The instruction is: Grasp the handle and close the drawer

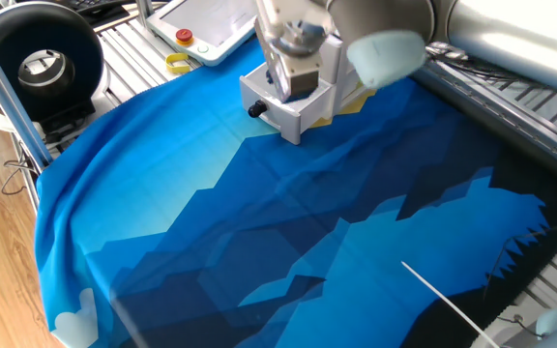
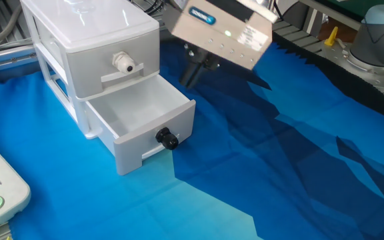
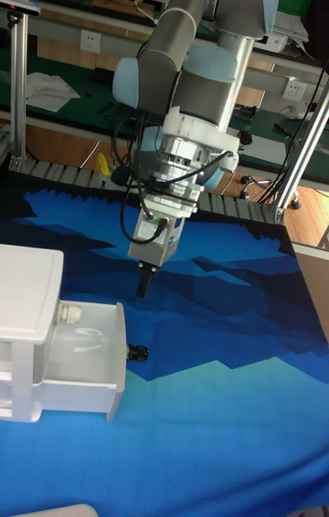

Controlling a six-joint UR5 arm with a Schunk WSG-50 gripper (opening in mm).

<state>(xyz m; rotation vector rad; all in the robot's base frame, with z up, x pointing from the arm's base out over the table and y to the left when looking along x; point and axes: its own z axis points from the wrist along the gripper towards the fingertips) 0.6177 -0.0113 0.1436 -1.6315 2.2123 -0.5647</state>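
The white drawer (image 2: 142,127) stands pulled out of the bottom of a white cabinet (image 2: 89,33), and its tray holds nothing. Its handle, a small black knob (image 2: 168,139), sticks out of the front panel. My gripper (image 2: 193,72) hangs in the air behind and to the right of the drawer front, touching nothing. In the tall fixed view the gripper (image 3: 143,283) points down a short way above the knob (image 3: 137,353), its dark fingers pressed together. In one fixed view my arm covers most of the cabinet, leaving the drawer front (image 1: 280,114) and knob (image 1: 255,110) visible.
A blue cloth (image 2: 279,167) covers the table. The upper drawer carries a white knob (image 2: 123,63). A white pendant (image 1: 211,21) with a red button (image 1: 184,37) lies to the left of the cabinet, beside a yellow piece (image 1: 177,64). A black round unit (image 1: 42,53) sits at the far left.
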